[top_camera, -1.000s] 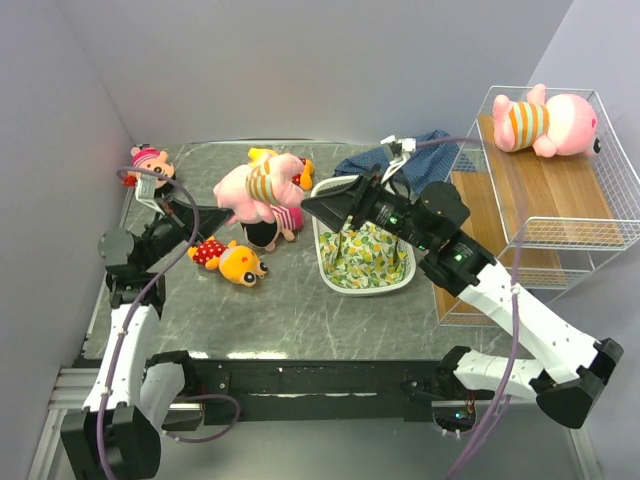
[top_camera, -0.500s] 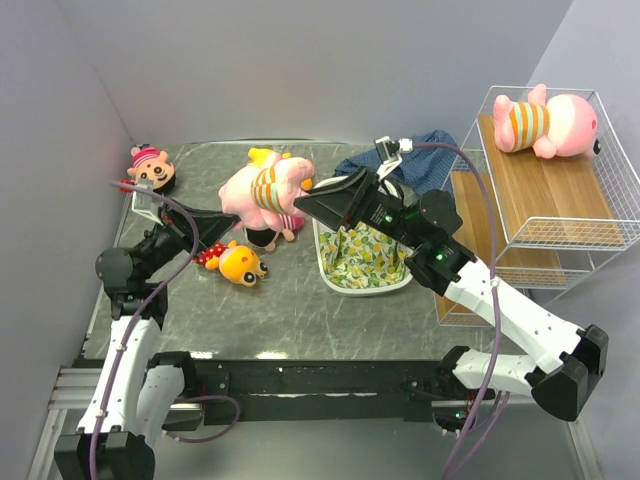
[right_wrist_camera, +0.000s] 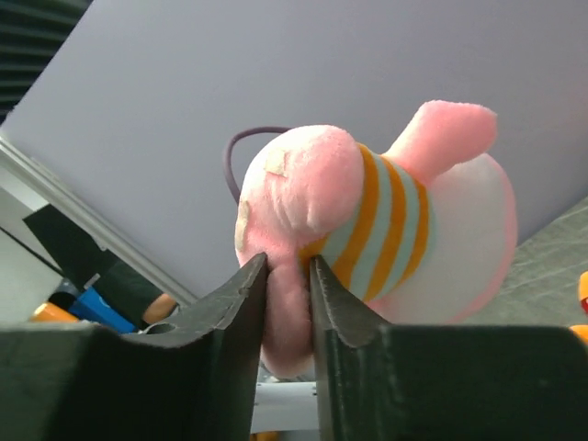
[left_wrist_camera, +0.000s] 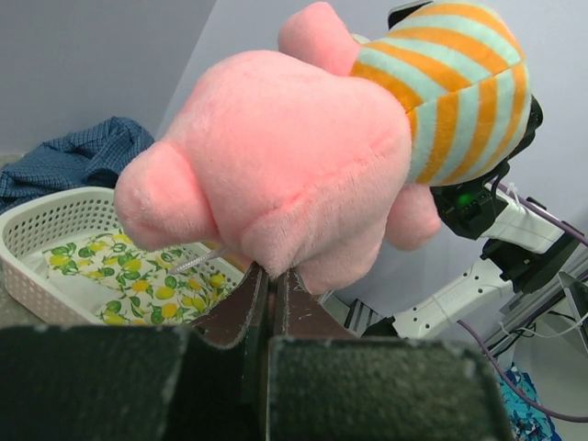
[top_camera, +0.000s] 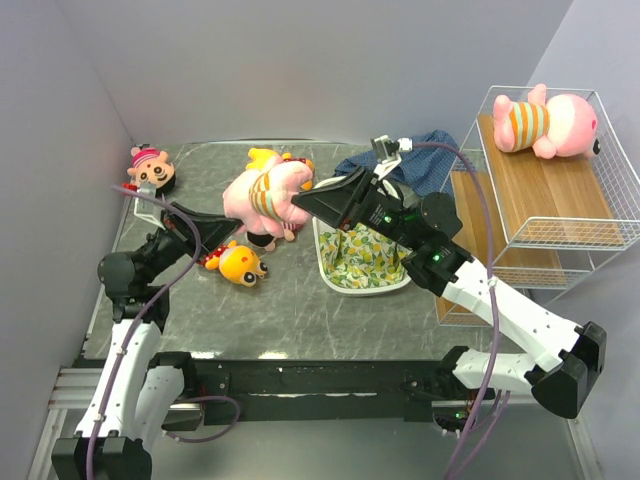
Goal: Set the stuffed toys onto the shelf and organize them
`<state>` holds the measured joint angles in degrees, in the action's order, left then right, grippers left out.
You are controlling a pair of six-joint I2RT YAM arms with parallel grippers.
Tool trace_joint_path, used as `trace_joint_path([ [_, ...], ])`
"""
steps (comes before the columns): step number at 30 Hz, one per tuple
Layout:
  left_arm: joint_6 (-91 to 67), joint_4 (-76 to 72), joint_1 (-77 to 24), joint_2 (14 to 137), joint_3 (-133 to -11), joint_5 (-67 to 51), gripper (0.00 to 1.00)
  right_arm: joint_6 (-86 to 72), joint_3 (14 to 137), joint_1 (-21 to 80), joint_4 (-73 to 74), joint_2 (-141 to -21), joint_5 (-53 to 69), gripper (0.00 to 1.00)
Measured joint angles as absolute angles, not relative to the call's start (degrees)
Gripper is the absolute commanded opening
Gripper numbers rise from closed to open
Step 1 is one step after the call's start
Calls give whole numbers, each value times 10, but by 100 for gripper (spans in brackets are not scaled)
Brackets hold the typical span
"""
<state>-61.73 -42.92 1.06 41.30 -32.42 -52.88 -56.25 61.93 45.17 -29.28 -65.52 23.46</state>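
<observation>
In the top view, the pink plush pig in an orange-striped shirt (top_camera: 265, 190) hangs above the grey table (top_camera: 300, 310), well apart from the white wire-mesh shelf with wooden plank tiers (top_camera: 530, 200). The left gripper (top_camera: 233, 218) and the right gripper (top_camera: 303, 198) hold it from opposite sides. A second pink pig (top_camera: 545, 125) lies on the top tier. The white oval slotted plastic basket (top_camera: 322, 262) contains only a yellow lemon-print cloth (top_camera: 365, 255) and no toy.

In the left wrist view, the fingers are almost together and pinch only a small fold of plush under the pig (left_wrist_camera: 303, 156).

In the right wrist view, the fingers are closed narrowly on a rounded part of the pig (right_wrist_camera: 367, 239), and the plush is squeezed between them.

The toy looks light, soft and not fragile. A thin fold may slip, so I think a grip on the thick body is safer.
</observation>
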Motion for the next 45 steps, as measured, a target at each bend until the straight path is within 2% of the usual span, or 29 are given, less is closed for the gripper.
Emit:
trace_joint_path([
  [2,-617,-431,9,410,-317,-528,1,-563,619,453,-298,-656,233,13],
  [3,-617,-431,7,409,-315,-528,2,-564,619,454,-300,-657,232,3],
  [5,-617,-431,5,409,-312,-528,16,-559,619,455,-300,-657,232,0],
  [6,-616,-431,4,409,-312,-528,29,-557,619,456,-300,-657,232,0],
  [9,-611,-427,4,407,-312,-526,56,-548,622,456,-300,-657,234,0],
  [10,-609,-423,4,406,-312,-526,74,-542,627,456,-296,-657,235,0],
  [11,-604,-420,4,404,-312,-525,81,-535,632,456,-291,-657,235,0],
  [12,-602,-413,4,402,-312,-524,97,-524,643,456,-279,-657,236,0],
  [13,-596,-402,4,401,-314,-522,99,-510,655,456,-268,-657,237,0],
  [14,-586,-389,4,401,-318,-521,97,-494,671,456,-250,-657,236,0],
  [18,-544,-304,4,399,-358,-506,96,-406,750,457,-153,-657,228,0],
  [23,-470,-208,4,380,-385,-463,96,-260,861,458,1,-648,171,0],
  [27,-422,-149,4,368,-385,-418,97,-122,950,458,127,-639,98,0],
  [33,-395,-94,4,370,-385,-356,96,67,1111,458,285,-659,-79,0],
  [40,-371,-32,4,402,-408,-332,96,195,1164,458,383,-663,-280,0],
  [45,-360,-19,4,396,-408,-331,96,220,1167,458,431,-651,-326,0],
])
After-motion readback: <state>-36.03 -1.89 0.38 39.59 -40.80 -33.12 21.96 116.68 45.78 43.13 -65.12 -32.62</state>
